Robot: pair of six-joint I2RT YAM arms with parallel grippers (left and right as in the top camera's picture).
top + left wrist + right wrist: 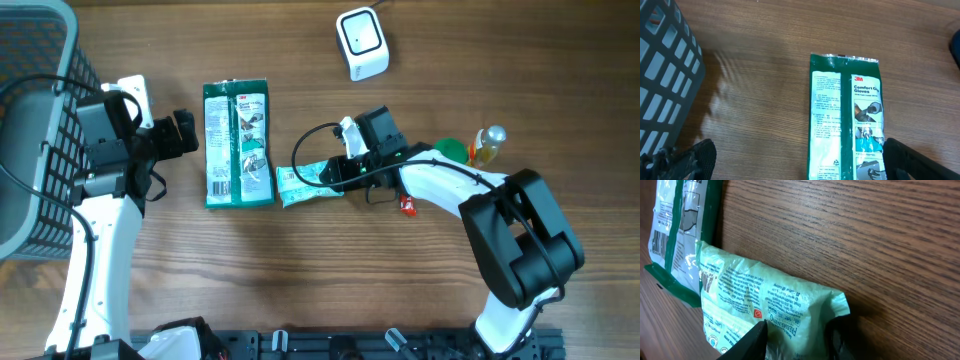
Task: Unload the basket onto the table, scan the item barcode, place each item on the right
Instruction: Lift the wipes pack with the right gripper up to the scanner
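Note:
A light green wipes packet (305, 183) lies on the wooden table, right of a dark green 3M gloves packet (237, 143). My right gripper (338, 170) sits at the light green packet's right end. In the right wrist view, that gripper (797, 337) has its two fingers pressed into the crumpled end of the packet (765, 297), closing on it. My left gripper (186, 133) hovers just left of the gloves packet, wide open and holding nothing. In the left wrist view, the left gripper (800, 162) has the gloves packet (845, 120) in view beyond its fingers. The white scanner (362, 42) stands at the back.
A dark wire basket (30, 120) takes up the left edge and shows as a grid (665, 85) in the left wrist view. A small bottle (488, 145), a green lid (455, 150) and a small red item (408, 206) lie by the right arm.

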